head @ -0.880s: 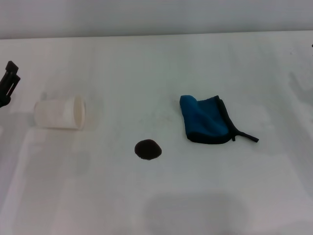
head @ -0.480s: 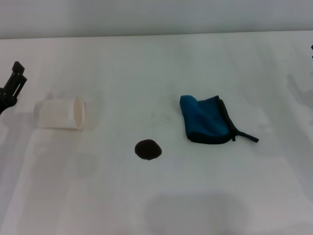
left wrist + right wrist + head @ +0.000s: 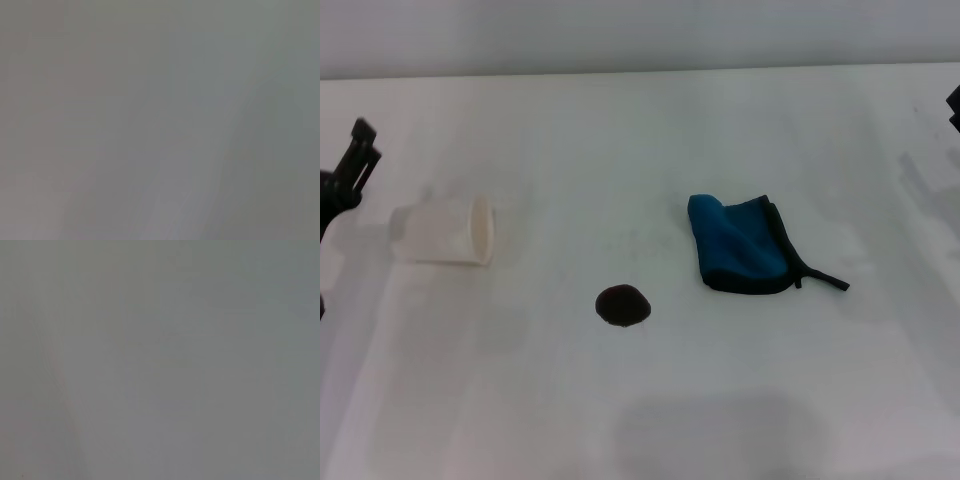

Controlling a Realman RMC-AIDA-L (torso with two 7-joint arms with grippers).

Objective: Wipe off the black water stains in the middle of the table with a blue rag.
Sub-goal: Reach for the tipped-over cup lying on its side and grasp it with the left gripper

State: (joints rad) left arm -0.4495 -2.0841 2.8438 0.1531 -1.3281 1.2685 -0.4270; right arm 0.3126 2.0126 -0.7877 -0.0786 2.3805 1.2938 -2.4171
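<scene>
White table (image 3: 650,420), blue rag (image 3: 740,245) right of a dark stain (image 3: 622,305); gripper states unclear

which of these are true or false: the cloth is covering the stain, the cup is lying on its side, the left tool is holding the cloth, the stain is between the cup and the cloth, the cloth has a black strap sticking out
1. The cloth is covering the stain. False: the cloth lies apart from it, and the stain is fully exposed on the table.
2. The cup is lying on its side. True.
3. The left tool is holding the cloth. False: it is at the left edge of the head view, beside the cup, far from the cloth.
4. The stain is between the cup and the cloth, nearer the robot. True.
5. A black strap sticks out from the cloth. True.
</scene>
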